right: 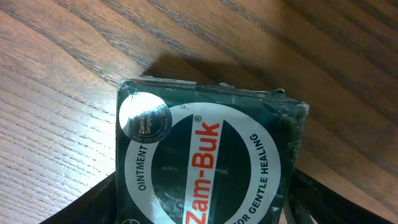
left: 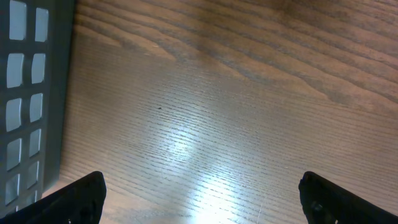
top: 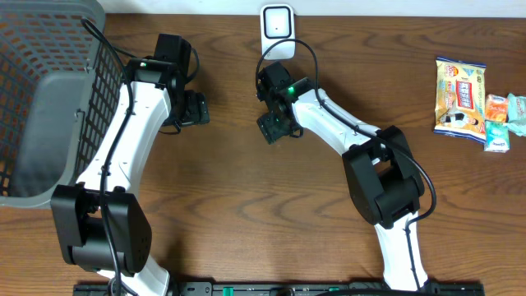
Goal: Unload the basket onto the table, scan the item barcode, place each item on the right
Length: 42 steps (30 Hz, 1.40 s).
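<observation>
The fingers (right: 99, 208) of the right gripper (top: 278, 115) sit one on each side of the Zam-Buk box (right: 208, 162). That looks like a gripper standing open around the box rather than a grasp on it. From the overhead view the box lies just in front of the scanner (top: 278, 29), on the robot's side of it and near but not touching. Whether the box rests on the table (top: 246, 205) or is lifted a little cannot be told.

The fingers (left: 74, 199) of the left gripper (left: 202, 202) are spread wide with only bare wood between them. That gripper hovers to the left of the scanner and nearer the robot, and holds nothing.

On progress, the item appears to be close to the scanner but not held, so the grasp is not yet done. The scan itself looks still to come. The right wrist view shows only the branded face with a round shiny sticker (right: 144, 118), and no barcode appears on it. The arm probably has to turn the box so its coded face meets the scanner's window.

The snack packets (top: 460, 94) lie well to the right of the scanner, untouched. The grey basket (top: 49, 99) stands far to its left.
</observation>
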### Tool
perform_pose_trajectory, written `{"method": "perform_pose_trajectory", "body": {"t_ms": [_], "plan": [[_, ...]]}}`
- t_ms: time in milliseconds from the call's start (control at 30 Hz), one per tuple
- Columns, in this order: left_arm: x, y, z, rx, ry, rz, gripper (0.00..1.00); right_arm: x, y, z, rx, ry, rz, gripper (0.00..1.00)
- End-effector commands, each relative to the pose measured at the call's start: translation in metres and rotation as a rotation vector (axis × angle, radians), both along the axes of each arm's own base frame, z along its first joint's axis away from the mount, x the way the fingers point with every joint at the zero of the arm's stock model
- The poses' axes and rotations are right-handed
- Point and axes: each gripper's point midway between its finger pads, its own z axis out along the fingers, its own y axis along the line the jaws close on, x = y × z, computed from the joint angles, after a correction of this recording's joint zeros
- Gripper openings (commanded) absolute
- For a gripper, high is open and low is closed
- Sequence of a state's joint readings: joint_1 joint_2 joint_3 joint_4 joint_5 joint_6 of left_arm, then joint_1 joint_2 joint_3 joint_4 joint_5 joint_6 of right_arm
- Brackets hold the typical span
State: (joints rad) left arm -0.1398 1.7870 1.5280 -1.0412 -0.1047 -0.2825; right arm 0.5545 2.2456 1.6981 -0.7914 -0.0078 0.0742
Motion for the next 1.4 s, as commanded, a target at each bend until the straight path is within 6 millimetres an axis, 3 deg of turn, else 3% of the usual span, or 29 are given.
{"method": "perform_pose_trajectory", "body": {"t_ms": [0, 300, 1000, 1367], "plan": [[-0.001, 0.003, 0.0, 0.014, 0.004, -0.006, 0.98, -0.004, -0.003, -0.01, -0.006, 0.025, -0.027, 0.71], [-0.001, 0.003, 0.0, 0.014, 0.004, -0.006, 0.98, -0.001, -0.003, -0.009, 0.016, 0.026, -0.114, 0.66], [-0.001, 0.003, 0.0, 0.015, 0.004, -0.005, 0.98, 0.0, -0.004, -0.008, 0.014, 0.022, -0.102, 0.61], [-0.001, 0.003, 0.0, 0.015, 0.004, -0.005, 0.98, -0.004, 0.005, 0.011, 0.11, 0.055, -0.094, 0.58]]}}
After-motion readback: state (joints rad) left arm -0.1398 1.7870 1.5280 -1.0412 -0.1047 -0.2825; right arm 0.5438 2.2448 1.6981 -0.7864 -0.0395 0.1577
